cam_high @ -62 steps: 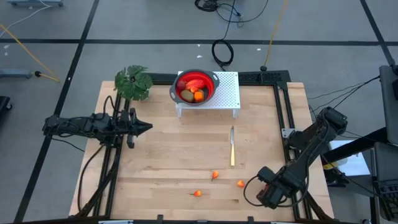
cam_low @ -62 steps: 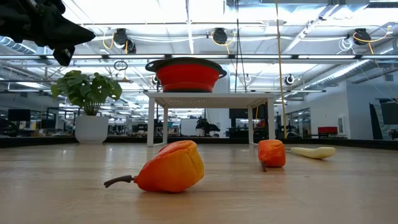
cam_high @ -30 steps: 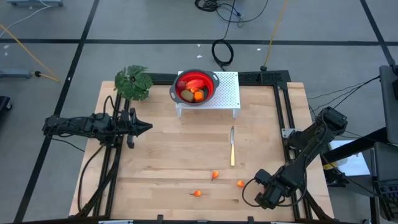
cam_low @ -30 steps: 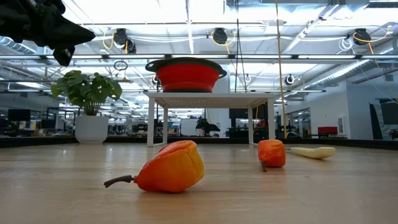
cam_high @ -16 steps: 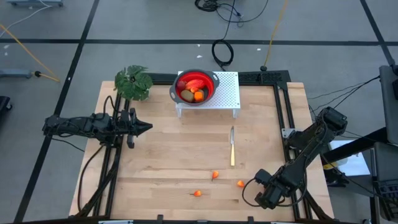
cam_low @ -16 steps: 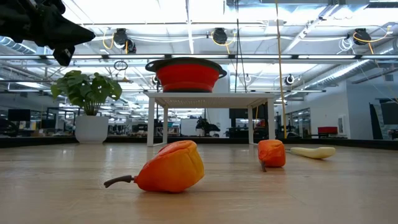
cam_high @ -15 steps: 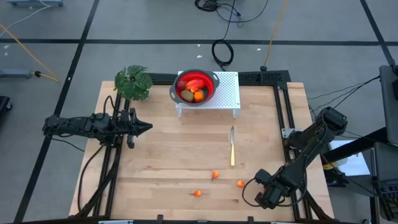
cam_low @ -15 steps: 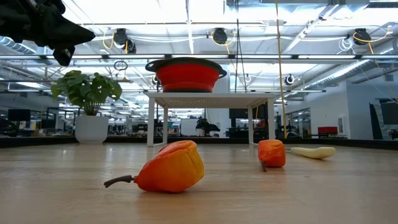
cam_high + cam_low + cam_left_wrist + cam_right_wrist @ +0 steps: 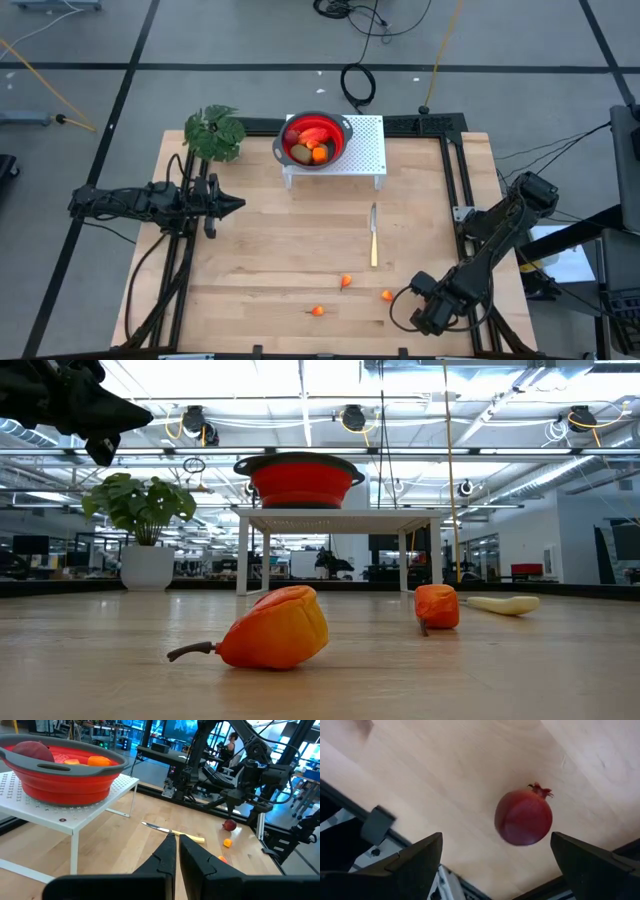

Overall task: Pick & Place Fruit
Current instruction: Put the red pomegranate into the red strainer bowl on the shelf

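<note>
A dark-red round fruit [image 9: 523, 817] lies on the wood near the table's front right corner. My right gripper [image 9: 496, 840] hangs over it, pointing down, open, one finger on either side and clear of it; in the high view the gripper [image 9: 425, 312] hides that fruit. Three small orange fruits [image 9: 346, 281] [image 9: 387, 295] [image 9: 318, 311] lie on the near part of the table. A red bowl [image 9: 318, 140] with more fruit in it stands on a white perforated stand [image 9: 365, 150]. My left gripper [image 9: 235, 205] waits shut at the left, pointing level.
A slim knife [image 9: 374, 240] lies between the stand and the orange fruits. A leafy green plant [image 9: 213, 132] stands at the far left corner. Black frame rails [image 9: 455, 190] run along the table's right side. Bare wood spreads across the table's middle.
</note>
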`<state>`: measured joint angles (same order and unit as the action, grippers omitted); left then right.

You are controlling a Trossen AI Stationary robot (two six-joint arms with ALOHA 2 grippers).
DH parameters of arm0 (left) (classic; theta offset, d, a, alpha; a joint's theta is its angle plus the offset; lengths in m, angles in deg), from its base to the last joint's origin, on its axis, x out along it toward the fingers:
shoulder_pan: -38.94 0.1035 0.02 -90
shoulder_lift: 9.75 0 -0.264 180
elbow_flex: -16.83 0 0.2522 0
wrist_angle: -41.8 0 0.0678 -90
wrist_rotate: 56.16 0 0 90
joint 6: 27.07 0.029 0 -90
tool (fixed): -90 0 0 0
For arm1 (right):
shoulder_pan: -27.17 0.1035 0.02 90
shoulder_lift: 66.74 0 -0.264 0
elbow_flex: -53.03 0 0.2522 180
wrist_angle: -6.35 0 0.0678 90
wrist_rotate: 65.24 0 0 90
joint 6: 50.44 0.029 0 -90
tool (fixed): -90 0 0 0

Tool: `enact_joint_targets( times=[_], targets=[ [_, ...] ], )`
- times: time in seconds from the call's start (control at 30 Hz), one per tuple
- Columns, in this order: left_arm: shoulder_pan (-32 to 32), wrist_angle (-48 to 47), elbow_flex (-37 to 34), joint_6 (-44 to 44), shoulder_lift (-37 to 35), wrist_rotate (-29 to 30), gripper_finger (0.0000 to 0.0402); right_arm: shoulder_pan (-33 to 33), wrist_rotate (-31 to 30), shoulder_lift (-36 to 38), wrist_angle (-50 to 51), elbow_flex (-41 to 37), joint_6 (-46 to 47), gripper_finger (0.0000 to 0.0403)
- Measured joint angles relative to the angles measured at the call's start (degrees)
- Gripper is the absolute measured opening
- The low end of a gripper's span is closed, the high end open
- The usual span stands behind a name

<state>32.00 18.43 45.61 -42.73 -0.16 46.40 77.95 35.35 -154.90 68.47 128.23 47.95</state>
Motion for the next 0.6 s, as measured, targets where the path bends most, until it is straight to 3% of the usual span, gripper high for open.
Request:
enact_joint_targets(
  times=[0.33,0.6],
  targets=[
    [0.0,0.0,0.0,-1.0,0.0,0.0,0.0019,0.1,3.0,0.0,-8.5,-6.7,0.3,0.0364],
    [0.0,0.0,0.0,-1.4,0.0,0.1,0.0019,0.2,3.0,0.0,-10.0,-7.5,-0.1,0.0359]
  ],
)
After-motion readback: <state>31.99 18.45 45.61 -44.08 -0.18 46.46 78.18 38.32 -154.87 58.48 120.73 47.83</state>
